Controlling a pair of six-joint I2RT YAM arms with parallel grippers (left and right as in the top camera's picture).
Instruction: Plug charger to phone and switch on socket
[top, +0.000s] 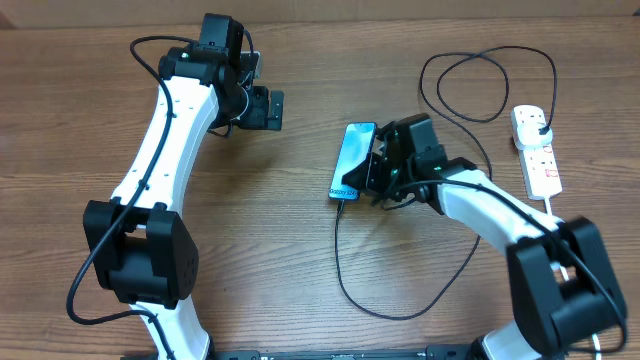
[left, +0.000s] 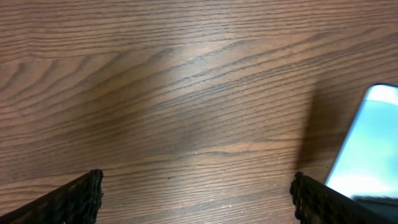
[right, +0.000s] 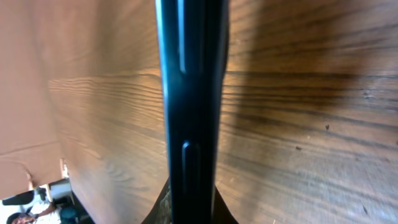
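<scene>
1. As far as the overhead shows, your charger (top: 338, 255) has its plug in the socket (top: 540, 165), in the outlet at the far end. The connector tip meets the lower short edge of the phone (top: 352, 158). Whether it is fully seated is too small to tell.
2. Judgement: the plugging-in looks done or nearly done, and switching the socket on is what remains. The switch position is too small to read.
3. Phone location: held in the right tool over the middle of the table, screen lit, well apart from the socket, which lies near the right edge.
4. Right tool (top: 384, 165): it is right against the phone's long right edge. The right wrist view is filled down the middle by the phone's dark side edge and its buttons. The tool is clenched on the phone.
5. Left tool (left: 196, 186): it is released and spread wide. Its fingertips (left: 81, 196) sit at the bottom corners of the left wrist view with bare table between them, so it holds nothing. A corner of the phone shows at that view's right side.
6. Judgement: your right arm is the nearer one to the socket. Clear the phone gently so the cable is not tugged.
</scene>
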